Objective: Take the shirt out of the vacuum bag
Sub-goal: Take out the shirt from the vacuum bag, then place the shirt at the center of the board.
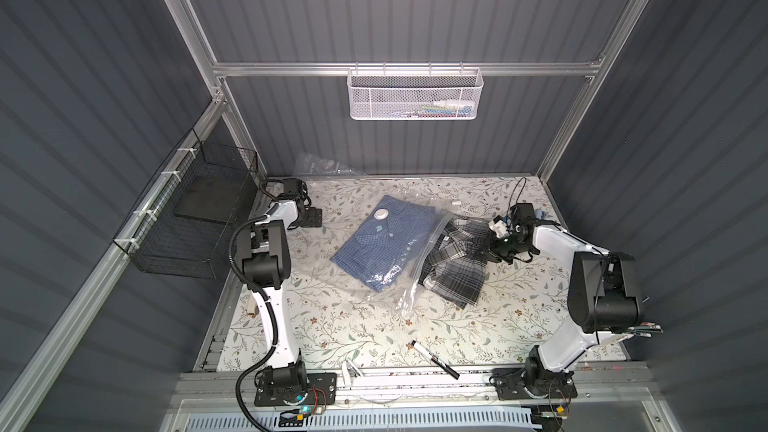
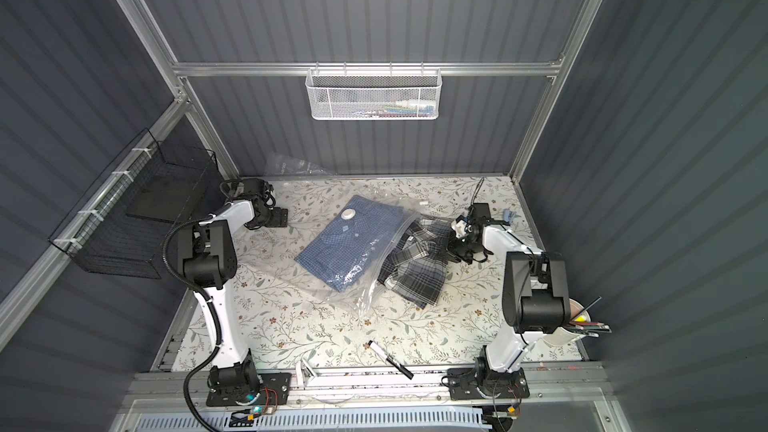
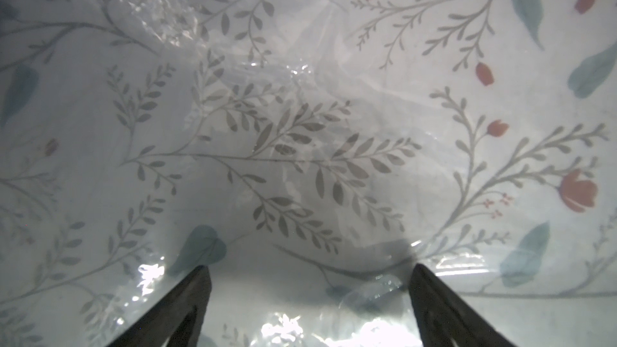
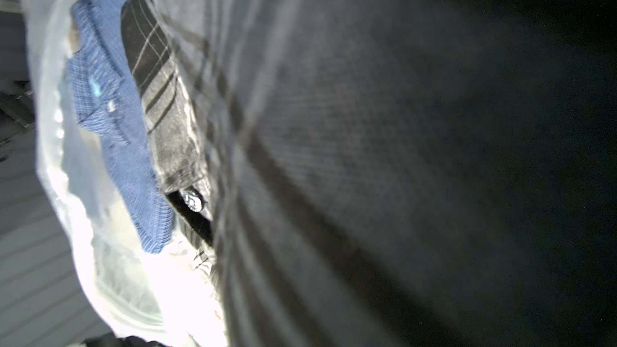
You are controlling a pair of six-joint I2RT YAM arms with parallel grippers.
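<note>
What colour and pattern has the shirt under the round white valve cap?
The shirt is blue with a fine check, clearest in a top view.

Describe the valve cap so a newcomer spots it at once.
On the floral table lies the clear vacuum bag holding a blue checked shirt. The valve cap sits on its far end, by the collar: the only round white disc.

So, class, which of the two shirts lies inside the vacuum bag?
The blue checked shirt, under the white valve cap; the grey plaid shirt lies mostly outside.
</note>
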